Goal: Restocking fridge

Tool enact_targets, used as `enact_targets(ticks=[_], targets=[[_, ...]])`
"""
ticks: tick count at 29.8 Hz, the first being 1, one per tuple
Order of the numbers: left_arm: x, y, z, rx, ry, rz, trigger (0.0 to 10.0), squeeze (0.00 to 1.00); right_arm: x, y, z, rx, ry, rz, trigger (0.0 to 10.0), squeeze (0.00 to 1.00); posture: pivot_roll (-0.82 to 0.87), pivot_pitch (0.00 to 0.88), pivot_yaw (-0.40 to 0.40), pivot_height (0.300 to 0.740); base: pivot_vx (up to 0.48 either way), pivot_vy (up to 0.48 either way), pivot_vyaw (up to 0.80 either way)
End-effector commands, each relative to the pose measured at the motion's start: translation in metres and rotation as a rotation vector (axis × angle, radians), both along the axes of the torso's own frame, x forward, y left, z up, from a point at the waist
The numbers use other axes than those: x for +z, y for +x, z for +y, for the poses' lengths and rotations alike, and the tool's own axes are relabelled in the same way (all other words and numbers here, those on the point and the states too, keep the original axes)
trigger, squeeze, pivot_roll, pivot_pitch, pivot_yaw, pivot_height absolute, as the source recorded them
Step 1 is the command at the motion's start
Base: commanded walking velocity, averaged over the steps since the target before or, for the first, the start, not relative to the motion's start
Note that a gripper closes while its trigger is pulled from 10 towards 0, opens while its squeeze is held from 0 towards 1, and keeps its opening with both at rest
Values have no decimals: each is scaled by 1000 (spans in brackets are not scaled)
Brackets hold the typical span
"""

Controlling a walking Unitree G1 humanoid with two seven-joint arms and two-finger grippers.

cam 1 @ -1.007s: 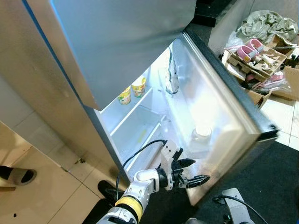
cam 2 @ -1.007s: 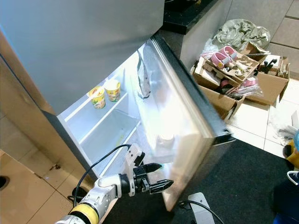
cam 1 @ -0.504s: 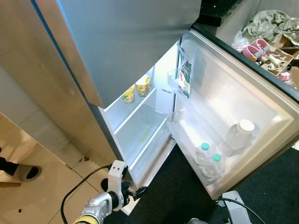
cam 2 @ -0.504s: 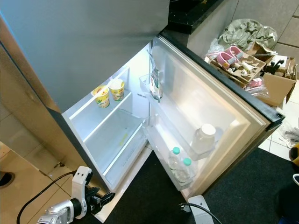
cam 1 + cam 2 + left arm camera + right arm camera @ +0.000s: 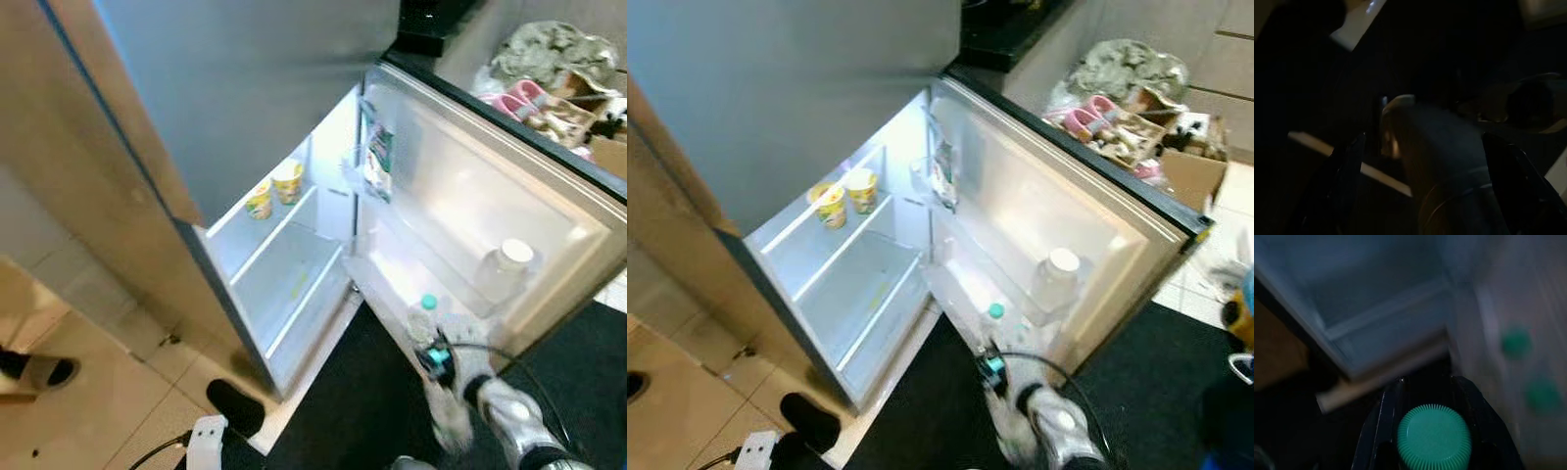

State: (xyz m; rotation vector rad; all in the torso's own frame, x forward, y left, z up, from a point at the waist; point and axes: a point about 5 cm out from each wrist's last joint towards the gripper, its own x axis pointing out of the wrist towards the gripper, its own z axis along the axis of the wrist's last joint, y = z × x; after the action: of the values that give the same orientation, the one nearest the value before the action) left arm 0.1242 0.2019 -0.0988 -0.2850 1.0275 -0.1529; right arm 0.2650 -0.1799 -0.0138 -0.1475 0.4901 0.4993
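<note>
- now the right gripper (image 5: 1432, 431) is up in front of the fridge door (image 5: 549, 196), blurred, where half a second ago just its wrist tip peeked in at the bottom edge.
- its fingers (image 5: 1374, 431) are pinched on a green-capped bottle (image 5: 1434, 436); the wrist view looks straight down on the ribbed cap, held just before the lower door shelf (image 5: 392, 284).
- the left gripper (image 5: 1420, 186) has dropped away from the fridge's lower edge: its white wrist block (image 5: 206, 436) sits low by the floor, and the dark wrist view shows its fingers spread wide apart.
- the door stands swung open, same as half a second back.
- count on the door: one white-lidded jar (image 5: 502, 269), one green-capped bottle standing in the lower shelf (image 5: 423, 318) in the eye views, two green caps blurred in the right wrist view, one snack packet (image 5: 377, 162) up high.
- inside the fridge: two yellow cups (image 5: 274, 188) side by side on the upper shelf.
- one dark shoe (image 5: 235, 406) lies on the floor tiles by the fridge's foot.
</note>
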Motion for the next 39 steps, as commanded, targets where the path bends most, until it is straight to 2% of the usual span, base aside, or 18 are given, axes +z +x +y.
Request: enact_targets(ticks=[1,2,4,6,9,11,13,16,17,18,26,27,29,32,36,37,38,39], targets=[[-2,-9,9,18,42,35,10000,0,1,-1,6,53,49,-7,10000,0,-35,80,39,740,0,0,0],[-3,-11,10,28,57,42,10000,0,12,8,13,109,96,-51,10000,0,-35,80,39,740,0,0,0],[-3,-11,10,30,62,43,10000,0,16,11,16,129,115,-68,10000,0,-35,80,39,740,0,0,0],[-3,-13,12,40,75,47,10000,0,30,21,23,178,152,-138,10000,0,-35,80,39,740,0,0,0],[-3,-12,11,40,84,48,10000,0,56,44,18,115,90,-275,10000,0,-34,79,36,740,0,0,0],[-4,-12,11,35,88,50,10000,0,64,51,13,70,40,-319,10000,0,-34,79,36,740,0,0,0],[-4,-11,9,33,88,48,10000,0,76,62,-3,-24,-62,-378,10000,0,-34,79,32,740,0,0,0],[-4,-10,8,34,87,46,10000,0,84,68,-14,-81,-107,-406,10000,0,-34,79,32,740,0,0,0],[-4,-9,7,33,85,45,10000,0,91,72,-26,-135,-137,-427,10000,0,-34,79,32,740,0,0,0],[-4,-9,7,33,84,44,10000,0,93,73,-28,-147,-144,-433,10000,0,-34,79,32,740,0,0,0],[-4,-12,7,35,84,52,10000,0,94,69,-66,-298,-283,-413,10000,0,-31,77,30,740,0,0,0],[-5,-13,7,35,84,53,10000,0,95,67,-79,-354,-309,-411,10000,0,-31,77,30,740,0,0,0],[-5,-13,7,32,85,54,10000,0,95,65,-85,-384,-308,-404,10000,0,-31,77,30,740,0,0,0],[-4,-12,7,22,86,53,10000,0,91,62,-83,-385,-225,-372,10000,0,-33,78,33,740,0,0,0],[-4,-10,4,5,87,43,10000,0,57,46,-62,-358,-32,-222,10000,0,-35,63,29,740,0,0,0],[-4,-9,3,-7,98,35,10000,0,40,35,-57,-357,-23,-146,10000,0,-32,54,26,740,0,0,0],[-4,-9,3,-7,98,35,10000,0,40,35,-57,-357,-23,-146,10000,0,-32,54,26,740,0,0,0],[-4,-8,2,-15,105,29,10000,0,29,27,-53,-356,-24,-96,10000,0,-31,52,25,740,0,0,0]])
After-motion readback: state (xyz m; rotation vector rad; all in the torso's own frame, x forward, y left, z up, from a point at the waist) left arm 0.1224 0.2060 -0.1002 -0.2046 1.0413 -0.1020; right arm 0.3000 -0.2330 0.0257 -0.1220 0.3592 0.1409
